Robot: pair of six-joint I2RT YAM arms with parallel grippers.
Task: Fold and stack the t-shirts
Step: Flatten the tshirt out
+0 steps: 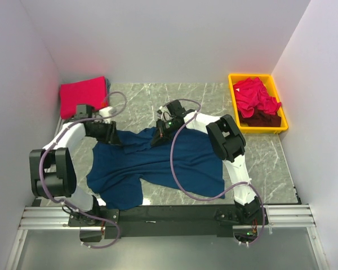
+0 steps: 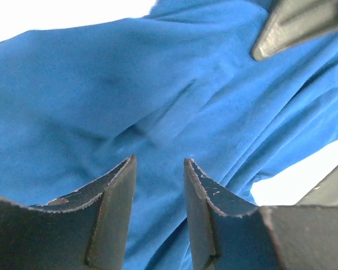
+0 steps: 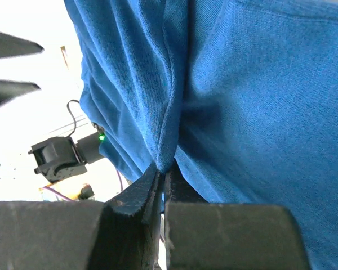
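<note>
A navy blue t-shirt (image 1: 158,163) lies rumpled on the marble table (image 1: 270,163). My right gripper (image 1: 156,136) is shut on a fold of its far edge, pinching the blue cloth (image 3: 259,101) between its fingertips (image 3: 164,175). My left gripper (image 1: 119,138) is at the shirt's far left edge; its jaws stand open over the blue cloth (image 2: 101,101), with nothing between the fingers (image 2: 118,185). A folded red-pink t-shirt (image 1: 83,95) lies at the far left. More red-pink shirts (image 1: 253,94) and a dark maroon one (image 1: 265,119) lie in the yellow bin.
The yellow bin (image 1: 282,118) stands at the far right against the wall. White walls close in the table on three sides. The black rail (image 1: 169,216) with both arm bases runs along the near edge.
</note>
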